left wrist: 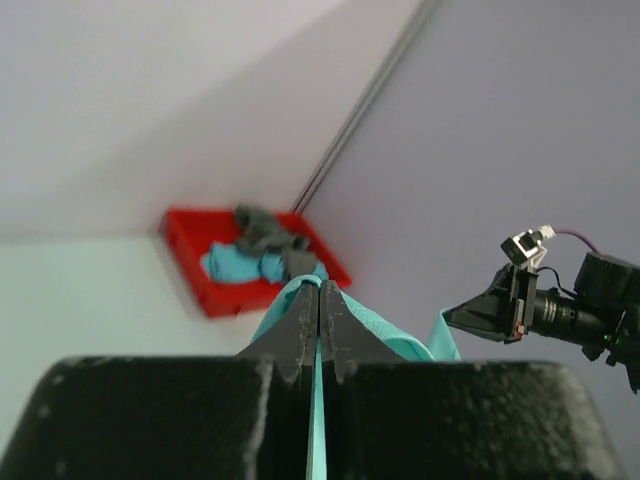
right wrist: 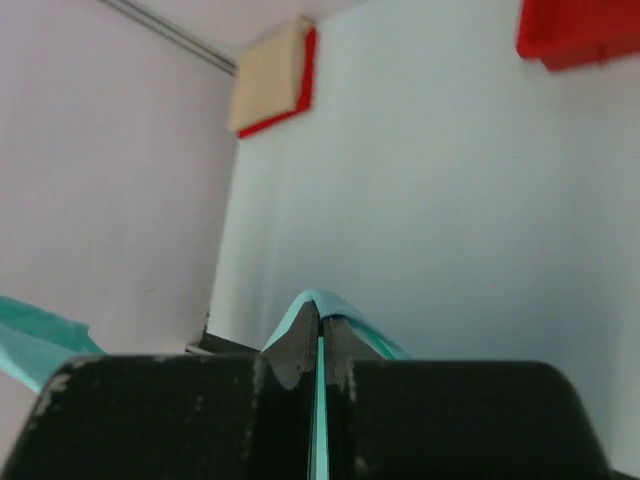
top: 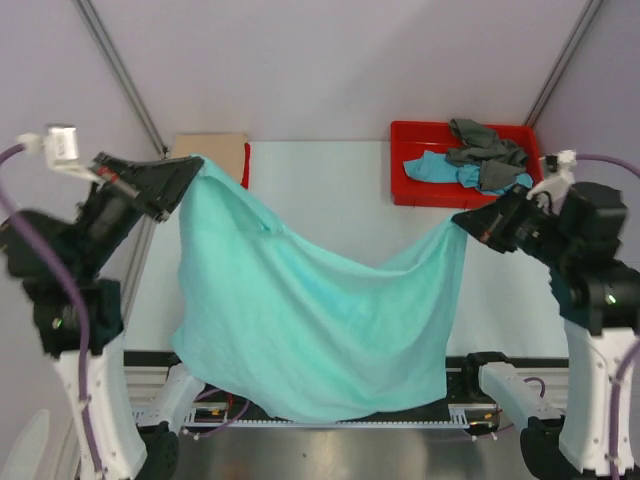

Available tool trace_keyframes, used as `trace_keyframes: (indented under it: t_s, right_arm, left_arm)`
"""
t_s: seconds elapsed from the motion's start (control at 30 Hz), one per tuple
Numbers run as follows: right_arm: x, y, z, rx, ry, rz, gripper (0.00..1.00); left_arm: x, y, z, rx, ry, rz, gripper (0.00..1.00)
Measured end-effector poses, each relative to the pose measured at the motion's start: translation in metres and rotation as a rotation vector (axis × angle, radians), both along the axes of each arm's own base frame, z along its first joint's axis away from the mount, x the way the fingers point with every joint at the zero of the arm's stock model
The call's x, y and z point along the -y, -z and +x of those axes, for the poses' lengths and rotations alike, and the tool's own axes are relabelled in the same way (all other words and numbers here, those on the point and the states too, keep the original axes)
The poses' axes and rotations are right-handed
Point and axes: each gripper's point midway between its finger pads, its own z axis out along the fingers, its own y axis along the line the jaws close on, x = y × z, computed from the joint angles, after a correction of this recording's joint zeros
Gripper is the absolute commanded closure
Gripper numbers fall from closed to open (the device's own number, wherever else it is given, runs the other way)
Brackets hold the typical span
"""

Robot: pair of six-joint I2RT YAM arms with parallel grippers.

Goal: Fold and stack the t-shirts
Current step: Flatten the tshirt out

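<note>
A mint-green t-shirt point(top: 310, 320) hangs spread in the air between my two grippers, sagging in the middle, its lower edge down by the arm bases. My left gripper point(top: 192, 168) is shut on its upper left corner; green cloth point(left wrist: 395, 338) is pinched between the jaws of the left gripper point(left wrist: 319, 290). My right gripper point(top: 462, 224) is shut on the upper right corner, with the cloth point(right wrist: 375, 340) folded over the tips of the right gripper point(right wrist: 320, 318). A turquoise-blue t-shirt point(top: 435, 168) and a grey t-shirt point(top: 485, 148) lie crumpled in the red tray point(top: 408, 140).
A folded beige t-shirt on top of a red t-shirt point(top: 212, 147) lies at the table's point(top: 330, 190) far left corner, also showing as a beige and red stack point(right wrist: 272, 78) in the right wrist view. The red tray point(left wrist: 190, 262) stands at the far right corner.
</note>
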Motion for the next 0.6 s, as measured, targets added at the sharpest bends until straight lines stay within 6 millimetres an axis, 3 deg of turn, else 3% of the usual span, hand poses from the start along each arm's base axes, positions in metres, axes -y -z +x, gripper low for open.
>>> trace_keyframes:
  t_s: [0.1,0.2,0.33,0.43,0.53,0.6]
  right_arm:
    - [0.004,0.067,0.041,-0.17,0.05,-0.008,1.0]
    - [0.01,0.12,0.071,-0.296,0.093,-0.033,1.0]
    - [0.021,0.163,0.111,-0.373,0.155,-0.094,1.0]
    - [0.029,0.185,0.151,-0.381,0.185,-0.132,1.0]
    - [0.037,0.217,0.187,-0.415,0.209,-0.154,1.0]
    - [0.04,0.24,0.204,-0.451,0.216,-0.163,1.0]
  left_arm:
    - [-0.011,0.071,0.072,-0.223,-0.04,-0.027,1.0]
    - [-0.017,0.15,0.132,-0.413,-0.087,-0.033,1.0]
    - [-0.019,0.269,0.192,-0.663,-0.125,-0.013,1.0]
    - [-0.019,0.32,0.23,-0.751,-0.129,0.016,1.0]
    - [-0.019,0.353,0.268,-0.785,-0.122,0.035,1.0]
    - [-0.017,0.364,0.29,-0.792,-0.111,0.043,1.0]
